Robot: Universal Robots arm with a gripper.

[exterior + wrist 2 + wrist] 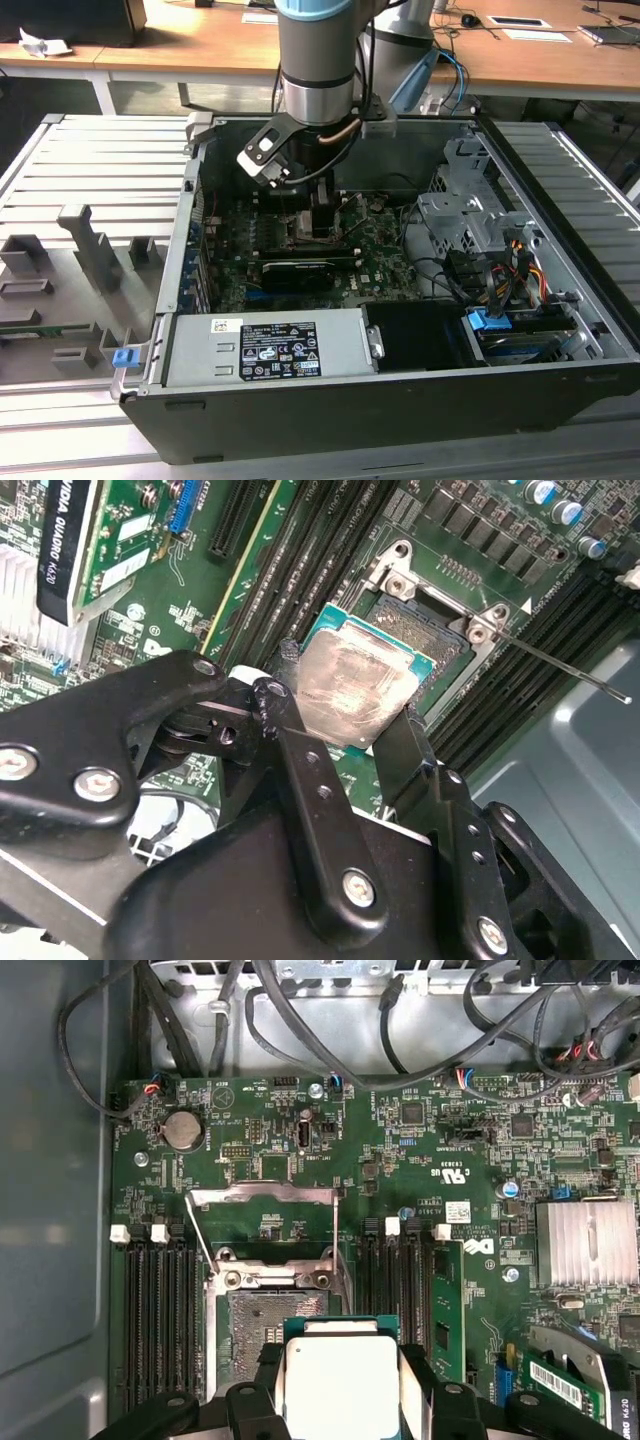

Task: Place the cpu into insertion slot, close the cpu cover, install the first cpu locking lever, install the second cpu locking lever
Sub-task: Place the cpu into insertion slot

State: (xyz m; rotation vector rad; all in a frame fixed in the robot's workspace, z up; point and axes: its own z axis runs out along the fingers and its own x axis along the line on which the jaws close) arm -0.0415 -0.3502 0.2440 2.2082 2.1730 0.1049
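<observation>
Arm is reaching down into the open computer case, with the gripper hanging low over the motherboard, just behind the black graphics card in the exterior view. The gripper is clamping the cpu between its two black fingers, one on each of two opposite edges; the silvery metal face is showing toward both wrist cameras. The cpu is not sitting in the insertion slot. It is being held just beside the slot and is overlapping the slot's near edge in both wrist views; whether it is touching the frame cannot be told. The slot is lying uncovered, with its dark centre exposed. The cpu cover is standing swung open at the far side of the slot, and board components are showing through its square window. A thin locking lever is sticking out unlatched, angled away from the socket frame. Black memory slots are flanking the socket on both sides. A finned heatsink is sitting well apart from the socket on the board. The grey power supply is filling the case's near edge in the exterior view.
</observation>
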